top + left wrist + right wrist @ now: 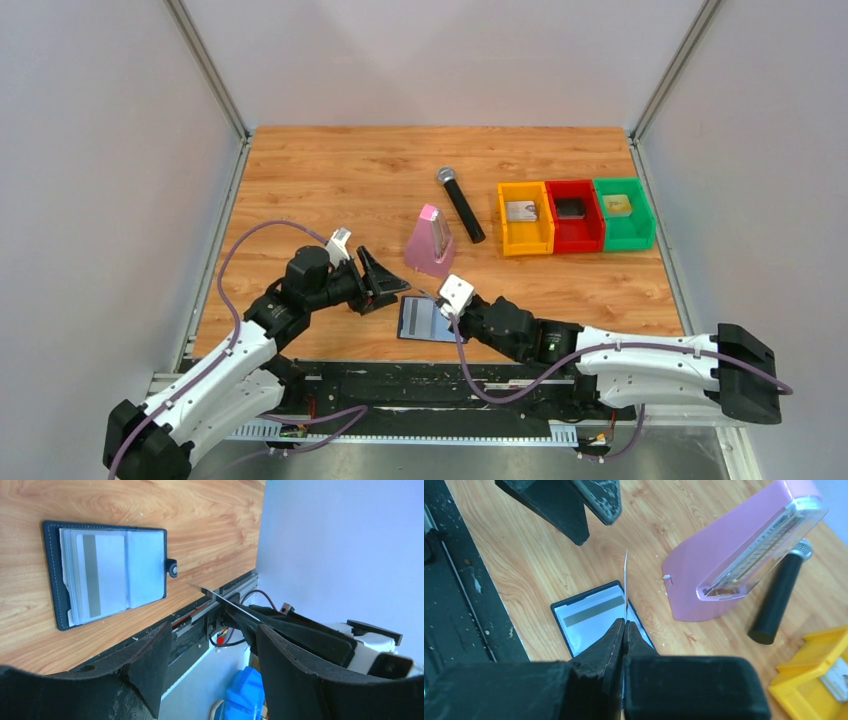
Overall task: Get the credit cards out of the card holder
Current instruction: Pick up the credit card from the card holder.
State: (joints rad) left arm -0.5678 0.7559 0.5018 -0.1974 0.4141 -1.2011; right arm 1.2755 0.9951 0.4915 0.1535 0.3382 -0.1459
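Note:
The navy card holder point(424, 320) lies open on the table near the front edge, its pale slotted inside up. A card with a grey stripe point(92, 576) is still in its sleeves, also seen in the right wrist view point(593, 611). My right gripper point(625, 625) is shut on a thin card point(626, 582), seen edge-on and held upright just above the holder point(574, 630). In the left wrist view this card point(214, 595) points toward the holder point(55, 570). My left gripper point(392, 294) is open and empty, just left of the holder; its fingers point(150, 655) frame the held card.
A pink metronome point(431, 242) stands just behind the holder, with a black microphone point(461, 205) beyond it. Yellow point(524, 240), red point(574, 238) and green point(624, 236) bins stand at the right back. The black front rail point(420, 380) runs close to the holder.

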